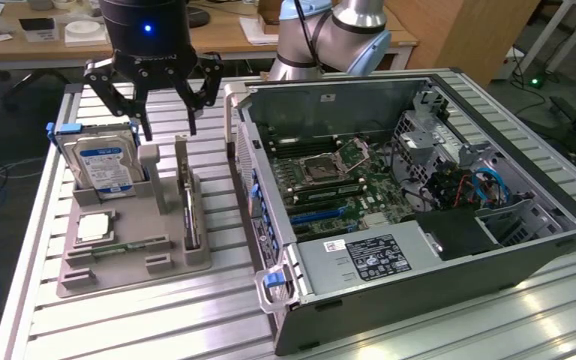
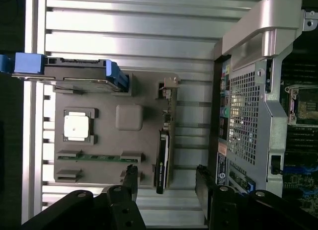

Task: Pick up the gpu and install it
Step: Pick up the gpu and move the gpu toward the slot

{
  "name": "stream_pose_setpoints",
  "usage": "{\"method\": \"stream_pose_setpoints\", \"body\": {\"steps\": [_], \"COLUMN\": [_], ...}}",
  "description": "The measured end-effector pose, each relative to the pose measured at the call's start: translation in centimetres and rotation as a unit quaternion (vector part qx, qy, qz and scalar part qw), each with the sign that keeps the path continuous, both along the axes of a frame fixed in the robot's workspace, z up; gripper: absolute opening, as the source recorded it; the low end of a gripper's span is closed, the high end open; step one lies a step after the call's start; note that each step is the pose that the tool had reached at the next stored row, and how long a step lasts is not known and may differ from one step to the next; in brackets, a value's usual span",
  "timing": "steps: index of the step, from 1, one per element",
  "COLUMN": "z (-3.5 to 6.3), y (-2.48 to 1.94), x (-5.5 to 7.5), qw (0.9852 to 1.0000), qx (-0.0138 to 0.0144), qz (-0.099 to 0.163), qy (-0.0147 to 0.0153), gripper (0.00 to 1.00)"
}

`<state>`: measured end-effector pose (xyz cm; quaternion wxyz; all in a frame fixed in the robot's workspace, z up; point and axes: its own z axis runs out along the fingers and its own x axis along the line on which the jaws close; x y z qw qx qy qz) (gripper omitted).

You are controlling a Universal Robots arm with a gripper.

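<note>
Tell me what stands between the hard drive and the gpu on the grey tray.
A grey upright block, part of the grey tray, stands between the hard drive and the gpu. The exterior view shows this.

Slatted aluminium table point(image 1: 158, 322), bare metal ribs showing around its load. Two items sit directly on it. Open computer case point(image 1: 418, 289) lies on its side, interior facing up. Grey parts tray point(image 1: 153, 217) lies flat just beside the case, on the exterior view's left of it, with a narrow strip of bare slats between them.
</note>
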<state>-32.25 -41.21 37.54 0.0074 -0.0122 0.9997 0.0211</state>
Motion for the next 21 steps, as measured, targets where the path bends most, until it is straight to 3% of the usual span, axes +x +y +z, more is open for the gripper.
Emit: {"method": "stream_pose_setpoints", "body": {"steps": [21], "z": [-0.99], "y": [-0.1], "x": [0.0], "qw": [1.0], "qx": [0.0001], "qz": [0.0], "qy": [0.0], "gripper": [0.59]}}
